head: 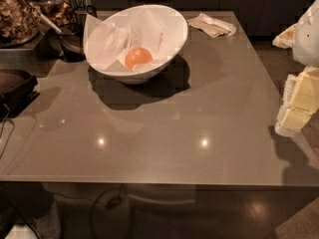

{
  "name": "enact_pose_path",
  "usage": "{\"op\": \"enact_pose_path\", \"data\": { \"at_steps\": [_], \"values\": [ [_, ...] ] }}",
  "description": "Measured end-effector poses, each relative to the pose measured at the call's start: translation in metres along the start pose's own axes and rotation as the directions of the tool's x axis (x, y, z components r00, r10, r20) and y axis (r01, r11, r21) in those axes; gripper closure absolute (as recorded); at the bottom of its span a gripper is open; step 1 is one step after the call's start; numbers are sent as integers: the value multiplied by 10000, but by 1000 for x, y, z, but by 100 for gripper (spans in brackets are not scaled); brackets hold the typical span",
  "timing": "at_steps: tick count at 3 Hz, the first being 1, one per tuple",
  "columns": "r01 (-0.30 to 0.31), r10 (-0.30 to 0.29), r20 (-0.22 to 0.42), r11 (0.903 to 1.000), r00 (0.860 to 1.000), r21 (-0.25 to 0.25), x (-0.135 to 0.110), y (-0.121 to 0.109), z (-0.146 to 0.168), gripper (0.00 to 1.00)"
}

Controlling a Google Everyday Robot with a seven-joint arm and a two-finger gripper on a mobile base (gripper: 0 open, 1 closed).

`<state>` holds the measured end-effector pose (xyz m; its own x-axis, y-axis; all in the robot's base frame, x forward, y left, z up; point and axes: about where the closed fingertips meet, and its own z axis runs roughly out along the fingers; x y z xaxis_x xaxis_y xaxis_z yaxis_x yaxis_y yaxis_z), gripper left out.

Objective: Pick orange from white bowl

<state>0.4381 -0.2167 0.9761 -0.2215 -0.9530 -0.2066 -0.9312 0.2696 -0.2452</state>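
The orange (138, 57) lies inside the white bowl (169, 19), on the crumpled white paper that lines it. The bowl stands at the far left-middle of the grey table (164, 133). My gripper (297, 105) shows at the right edge of the camera view, pale yellow and white, beside the table's right edge. It is far to the right of the bowl and nearer to me, and it holds nothing that I can see.
Dark glass jars of brown snacks (17, 14) stand at the far left corner, with a dark cup (72, 41) next to the bowl. Crumpled napkins (212, 25) lie at the far edge. A dark object (15, 88) sits at the left edge.
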Motion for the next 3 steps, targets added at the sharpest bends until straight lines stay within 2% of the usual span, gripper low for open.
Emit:
{"op": "enact_pose_path", "data": {
  "at_steps": [1,2,3],
  "values": [
    [-3,3,2,10000,10000,-1,0,0,0,0],
    [-571,575,290,9983,9979,-120,-9,-9,1,0],
    [-1327,1357,385,9885,9900,-721,-27,-32,11,0]
  ]
}}
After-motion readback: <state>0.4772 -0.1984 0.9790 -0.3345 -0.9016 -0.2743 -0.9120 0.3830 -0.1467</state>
